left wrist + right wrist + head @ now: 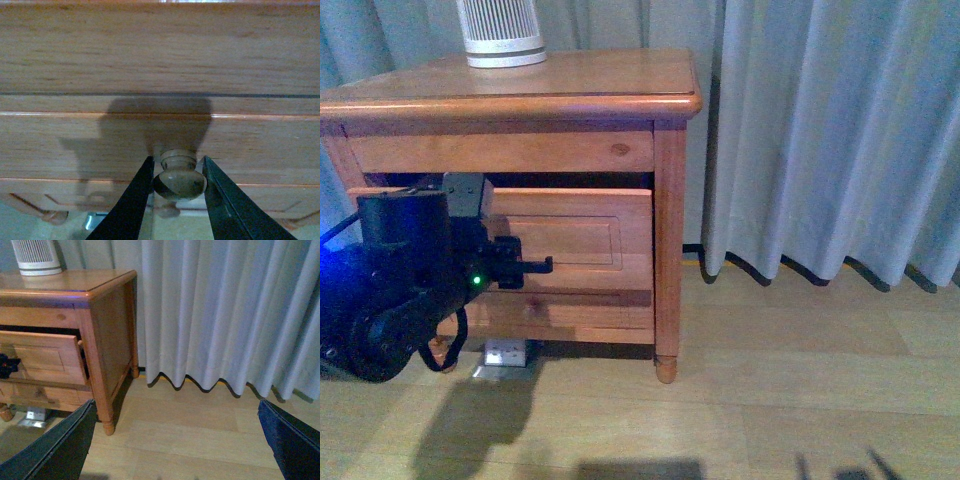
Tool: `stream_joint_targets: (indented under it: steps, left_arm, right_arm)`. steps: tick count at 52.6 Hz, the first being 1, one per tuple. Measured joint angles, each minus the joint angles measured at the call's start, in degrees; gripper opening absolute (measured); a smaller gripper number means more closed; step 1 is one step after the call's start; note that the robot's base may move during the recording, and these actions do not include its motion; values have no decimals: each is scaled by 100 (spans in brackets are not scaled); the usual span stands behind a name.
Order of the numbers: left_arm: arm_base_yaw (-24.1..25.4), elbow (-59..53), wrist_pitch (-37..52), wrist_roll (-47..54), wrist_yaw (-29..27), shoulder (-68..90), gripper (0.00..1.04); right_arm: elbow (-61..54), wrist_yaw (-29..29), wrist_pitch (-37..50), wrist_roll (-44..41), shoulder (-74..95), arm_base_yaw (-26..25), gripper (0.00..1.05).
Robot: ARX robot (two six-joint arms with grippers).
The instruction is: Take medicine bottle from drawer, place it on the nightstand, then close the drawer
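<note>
- Left wrist view: the left gripper is closed around the knob of the drawer. One dark finger lies against each side of the knob, and both seem to touch it.
- The knob is small, round and wooden. It sits on the drawer front, and the shadow of the gripper falls on the wood just above it.
- Front view: the left arm reaches in from the left side, black, with a small green light on it. Its end covers the left part of the drawer front, so the knob is hidden in this view.
- The drawer is the upper one and it stands partly out of the nightstand — a dark gap shows between its top edge and the rail above.
- The inside of the drawer is not in sight from any camera, so I cannot tell where the medicine bottle is.
- The lower drawer sits flush in the cabinet, just under the upper one.
- On top of the nightstand, toward the back left, stands a white ribbed device.
- Right wrist view: the right gripper is spread wide and holds nothing. It hangs above the wooden floor, to the right of the nightstand and well apart from it.
- A pale curtain hangs behind and to the right of the nightstand, down to the floor.
- A small pale object lies on the floor under the nightstand — too blurred to name.
</note>
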Motion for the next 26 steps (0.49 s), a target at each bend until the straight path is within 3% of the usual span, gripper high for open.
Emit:
stream_joint_targets:
  steps: [26]
  left_arm:
    - [-33, -3001, 1340, 76, 31, -1261, 25]
  right_arm:
    - [0, 0, 0, 0, 0, -2, 98]
